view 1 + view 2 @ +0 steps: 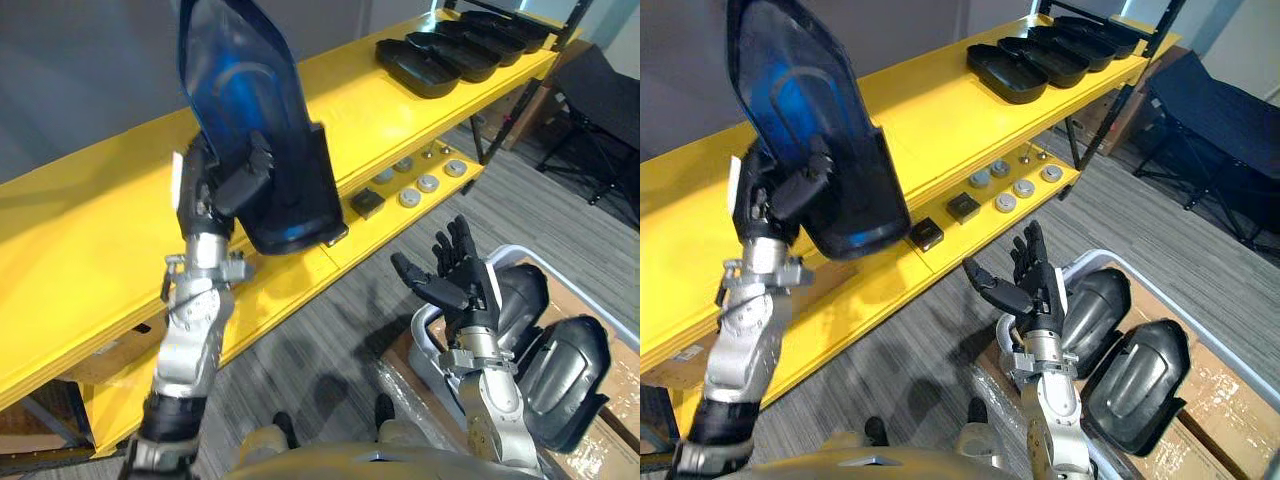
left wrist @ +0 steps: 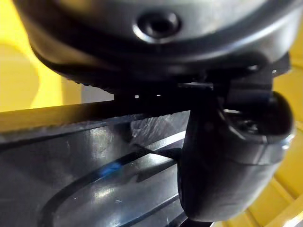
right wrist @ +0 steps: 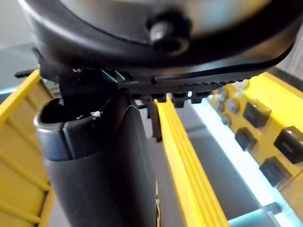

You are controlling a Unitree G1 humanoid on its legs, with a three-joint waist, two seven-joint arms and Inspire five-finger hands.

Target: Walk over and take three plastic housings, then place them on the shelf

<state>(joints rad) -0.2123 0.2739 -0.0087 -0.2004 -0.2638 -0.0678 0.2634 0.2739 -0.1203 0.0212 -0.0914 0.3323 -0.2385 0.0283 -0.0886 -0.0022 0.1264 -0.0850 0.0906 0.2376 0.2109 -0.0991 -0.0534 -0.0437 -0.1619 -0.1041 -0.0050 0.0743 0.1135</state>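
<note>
Left eye view has my left hand (image 1: 215, 190) up over the yellow shelf (image 1: 90, 225), fingers and thumb clamped round the lower end of a dark plastic housing (image 1: 240, 90) that stands tilted above the top board, so I judge this the placing step. Right hand (image 1: 462, 285) hangs lower, fingers spread and empty, above the bin (image 1: 422, 335) where two more housings (image 1: 570, 375) lie. Next I should lay this one flat on bare shelf, clear of the far row of housings (image 1: 440, 60), then let go.

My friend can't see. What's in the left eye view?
The robot's left hand holds a glossy black plastic housing in front of the long yellow shelf. Its right hand is open near a pale bin holding more black housings.
</note>
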